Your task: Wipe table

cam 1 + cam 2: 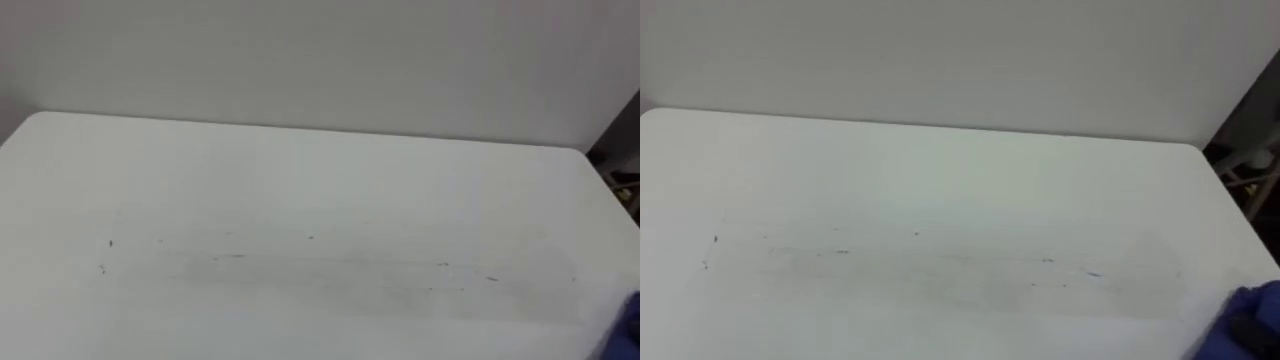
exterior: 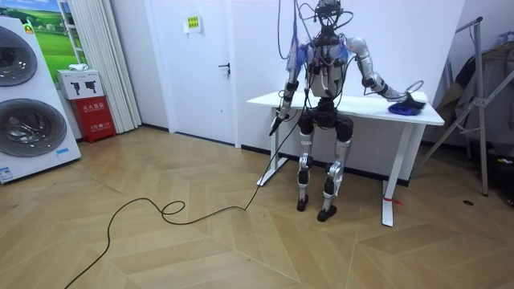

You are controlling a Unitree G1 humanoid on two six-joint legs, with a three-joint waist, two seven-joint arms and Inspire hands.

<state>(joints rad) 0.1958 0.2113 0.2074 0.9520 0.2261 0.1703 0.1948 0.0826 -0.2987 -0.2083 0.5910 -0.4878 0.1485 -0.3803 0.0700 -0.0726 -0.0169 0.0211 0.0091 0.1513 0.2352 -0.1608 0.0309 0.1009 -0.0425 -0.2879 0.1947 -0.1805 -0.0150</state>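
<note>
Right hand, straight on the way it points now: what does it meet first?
Likely nothing: the right hand, at the blue cloth, points toward the right end of the table; only bare top, then the edge. Depth past it is unclear.

Right arm stretched out sideways, right hand low at its end; left hand hangs beside the hip.

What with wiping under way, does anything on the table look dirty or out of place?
Faint dark specks and smeary streaks lie in a band across the near part of the white table, so it looks unclean. The blue cloth sits at its right edge. Nothing is spilled or damaged.
</note>
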